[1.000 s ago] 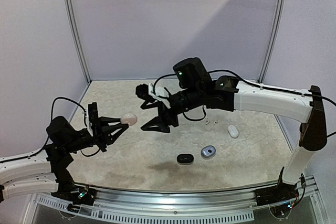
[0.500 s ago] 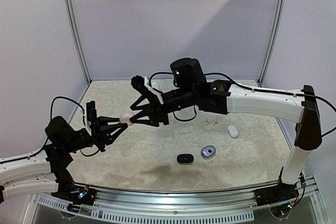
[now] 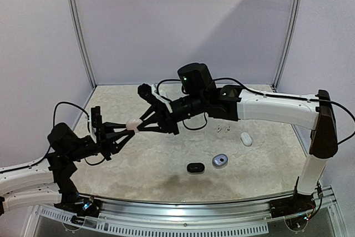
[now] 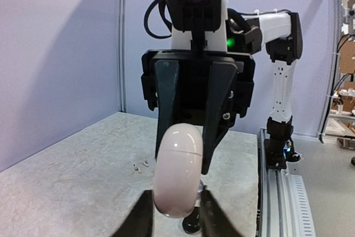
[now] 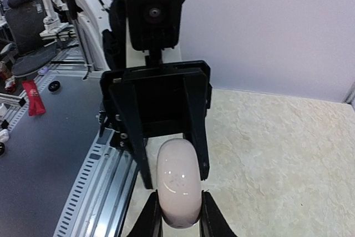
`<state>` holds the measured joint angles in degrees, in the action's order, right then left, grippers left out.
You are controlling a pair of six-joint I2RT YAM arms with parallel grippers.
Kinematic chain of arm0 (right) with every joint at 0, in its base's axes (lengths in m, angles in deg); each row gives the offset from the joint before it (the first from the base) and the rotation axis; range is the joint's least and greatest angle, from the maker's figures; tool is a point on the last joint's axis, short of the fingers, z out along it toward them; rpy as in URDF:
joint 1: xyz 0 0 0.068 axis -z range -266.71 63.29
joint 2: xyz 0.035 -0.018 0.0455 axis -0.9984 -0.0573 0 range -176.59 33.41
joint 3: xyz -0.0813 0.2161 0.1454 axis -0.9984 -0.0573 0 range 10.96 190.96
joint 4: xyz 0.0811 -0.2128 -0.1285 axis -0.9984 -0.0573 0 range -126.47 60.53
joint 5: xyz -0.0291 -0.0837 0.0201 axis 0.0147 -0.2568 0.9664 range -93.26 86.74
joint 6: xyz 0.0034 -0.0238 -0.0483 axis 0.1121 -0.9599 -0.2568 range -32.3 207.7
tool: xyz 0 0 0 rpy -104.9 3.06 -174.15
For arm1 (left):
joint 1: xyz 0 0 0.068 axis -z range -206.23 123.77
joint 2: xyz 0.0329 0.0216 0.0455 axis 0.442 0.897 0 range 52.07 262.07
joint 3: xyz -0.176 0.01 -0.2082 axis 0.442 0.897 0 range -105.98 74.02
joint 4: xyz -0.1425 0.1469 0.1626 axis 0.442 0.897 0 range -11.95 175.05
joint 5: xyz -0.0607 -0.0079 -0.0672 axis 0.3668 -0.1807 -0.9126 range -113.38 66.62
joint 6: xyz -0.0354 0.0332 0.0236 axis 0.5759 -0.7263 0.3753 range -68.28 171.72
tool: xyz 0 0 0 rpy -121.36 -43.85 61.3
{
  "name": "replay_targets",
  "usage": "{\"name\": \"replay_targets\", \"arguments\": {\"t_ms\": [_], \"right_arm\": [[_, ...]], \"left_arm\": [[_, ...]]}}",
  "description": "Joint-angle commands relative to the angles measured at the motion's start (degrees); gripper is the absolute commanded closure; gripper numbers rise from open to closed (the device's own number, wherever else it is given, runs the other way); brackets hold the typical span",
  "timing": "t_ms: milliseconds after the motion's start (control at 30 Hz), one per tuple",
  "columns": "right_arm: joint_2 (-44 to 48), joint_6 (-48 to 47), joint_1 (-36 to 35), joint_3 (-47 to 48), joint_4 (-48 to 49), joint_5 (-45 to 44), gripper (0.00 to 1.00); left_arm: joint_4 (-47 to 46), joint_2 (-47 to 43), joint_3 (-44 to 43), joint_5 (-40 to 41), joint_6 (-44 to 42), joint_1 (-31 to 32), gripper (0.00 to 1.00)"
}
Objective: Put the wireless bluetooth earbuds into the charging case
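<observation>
The tabletop [image 3: 155,165] carries everything except the one item that matters now. The white charging case [image 4: 177,170] is held in the air left of centre in the overhead view, where the two arms meet nose to nose. The left gripper [image 4: 177,223] is opening at its near end. The right gripper [image 5: 180,220] comes in from the opposite side with both fingers pressed to the flanks of the other end, so it appears closed on the case.

The case's long axis runs straight along the line between the two wrists, one end per gripper. A faint seam crosses it towards the right gripper's end, and the lid looks closed, so opening it probably falls to that gripper.

Three more cases rest lower right of centre: white [image 3: 246,139], blue-grey [image 3: 220,161] and black [image 3: 195,167]. The earbuds [image 3: 222,129] are tiny specks right of centre, well apart from the held case and nearer the right arm.
</observation>
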<state>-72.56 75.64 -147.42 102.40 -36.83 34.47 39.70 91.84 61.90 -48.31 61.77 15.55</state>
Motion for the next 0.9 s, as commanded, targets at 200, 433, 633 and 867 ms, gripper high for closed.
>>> {"name": "replay_targets", "arguments": {"t_ms": [200,433,633,867], "right_arm": [[-1.54,-16.86,-3.31,18.84,-38.06,-21.58,1.00],[-5.36,-21.68,-6.26,26.67,-47.51,-27.12,1.00],[-6.26,-23.07,-7.88,27.45,-47.09,-27.54,1.00],[-6.64,-23.80,-8.31,27.60,-45.83,-27.00,1.00]], "left_arm": [[15.50,-0.80,-3.28,-4.11,-15.81,-1.19,0.49],[14.44,0.57,-4.58,-6.17,-16.46,-1.43,0.51],[14.04,1.95,-5.70,-6.81,-15.17,-1.06,0.51],[14.63,3.11,-6.24,-7.36,-14.55,-0.08,0.58]]}}
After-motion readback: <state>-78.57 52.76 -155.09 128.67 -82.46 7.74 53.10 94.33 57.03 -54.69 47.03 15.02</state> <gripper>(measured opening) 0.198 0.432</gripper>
